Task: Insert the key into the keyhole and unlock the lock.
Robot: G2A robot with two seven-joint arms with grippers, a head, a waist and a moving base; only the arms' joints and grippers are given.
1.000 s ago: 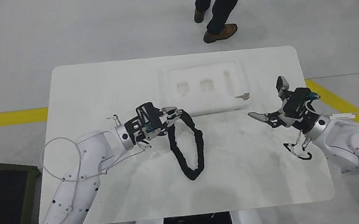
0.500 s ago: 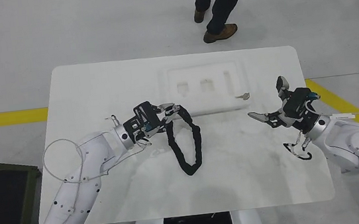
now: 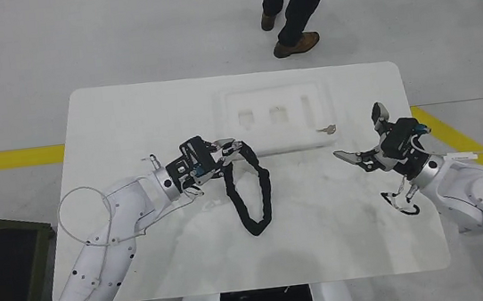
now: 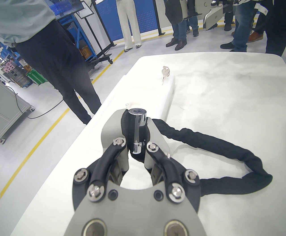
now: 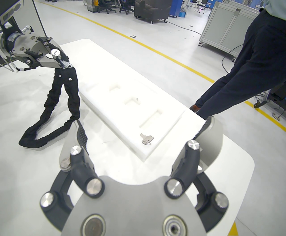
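I am watching the left gripper (image 4: pixel 136 128) clenching the lock (image 4: pixel 138 120) by its chrome barrel, just off the left near corner of the tray (image 3: pixel 294 140). The keyhole (image 4: pixel 136 110) end is poking out past the fingertips and facing up, away from the table. The black chain (image 3: pixel 253 212) is hanging down from the lock and lying in a loop on the table (image 3: pixel 130 118), trailing toward the near side. The key (image 5: pixel 146 139) is lying flat on the tray's right near corner, beside the rightmost pocket, with nothing touching it. The right gripper (image 5: pixel 143 127) is hovering just right of the tray, near the key but apart from it. Its jaws are standing spread wide and gripping nothing.
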